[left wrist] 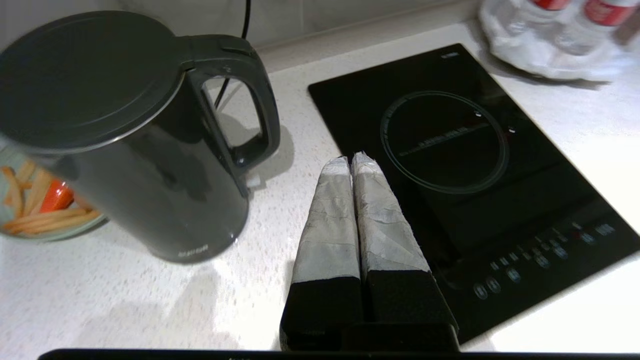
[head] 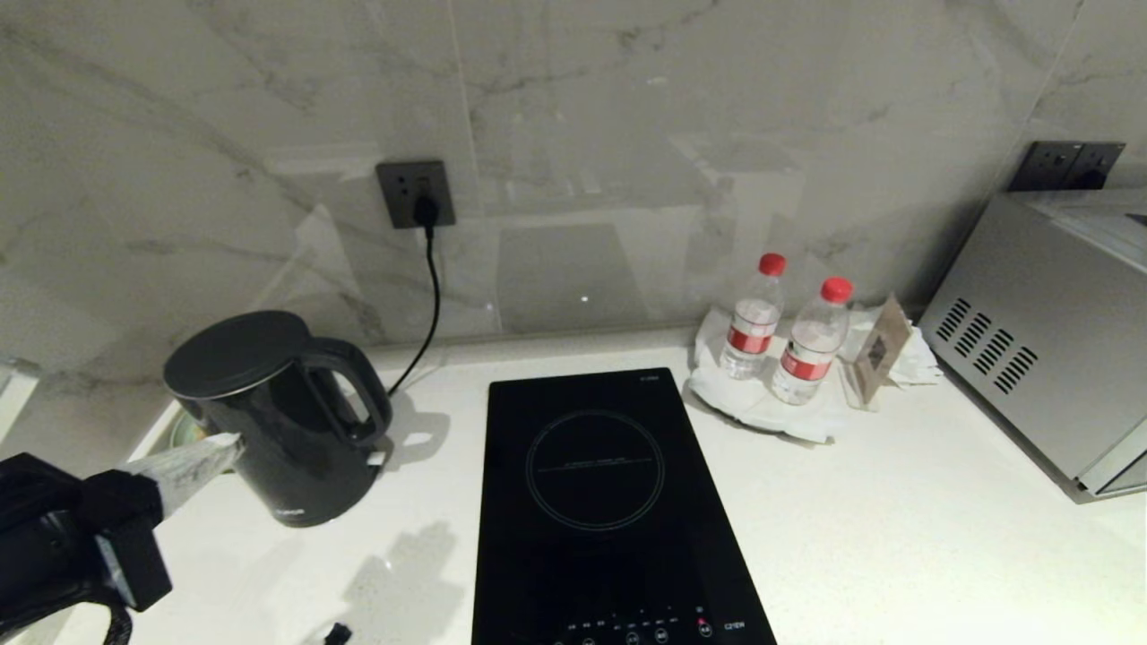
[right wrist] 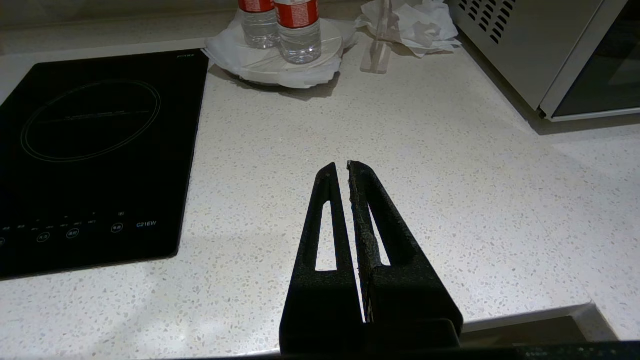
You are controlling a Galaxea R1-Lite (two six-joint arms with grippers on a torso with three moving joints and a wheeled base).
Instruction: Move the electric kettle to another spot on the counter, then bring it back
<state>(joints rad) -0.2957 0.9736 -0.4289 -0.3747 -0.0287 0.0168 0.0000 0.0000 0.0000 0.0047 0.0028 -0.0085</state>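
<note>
Beside left hand (left wrist: 351,159): electric kettle (left wrist: 125,135).

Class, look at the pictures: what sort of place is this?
Most likely a home or hotel kitchen: a black induction hob set in a white stone counter, an electric kettle beside it, and a microwave-like oven.

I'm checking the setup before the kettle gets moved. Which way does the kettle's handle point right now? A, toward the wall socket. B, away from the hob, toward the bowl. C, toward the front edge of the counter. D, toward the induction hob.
D: in the head view the electric kettle stands upright on the counter with its loop handle on the side facing the induction hob.
</note>
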